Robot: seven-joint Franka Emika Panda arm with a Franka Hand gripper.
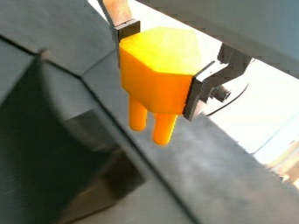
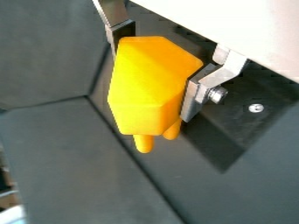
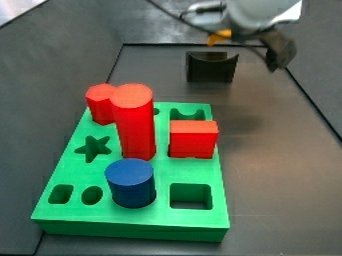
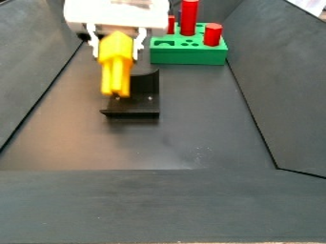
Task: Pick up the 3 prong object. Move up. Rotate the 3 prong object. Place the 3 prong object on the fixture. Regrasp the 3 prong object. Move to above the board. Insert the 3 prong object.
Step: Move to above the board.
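Overhead, hand (image 2: 152,74) around 3 prong object (image 2: 149,83)

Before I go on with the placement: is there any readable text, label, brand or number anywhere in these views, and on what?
None: no word, number, brand or sign can be read in any view.
The 3 prong object, held in the gripper above the fixture, is plain yellow-orange.
The board shows only shaped cut-outs; the red pieces and blue cylinder on it are unmarked.
The fixture is bare and dark.
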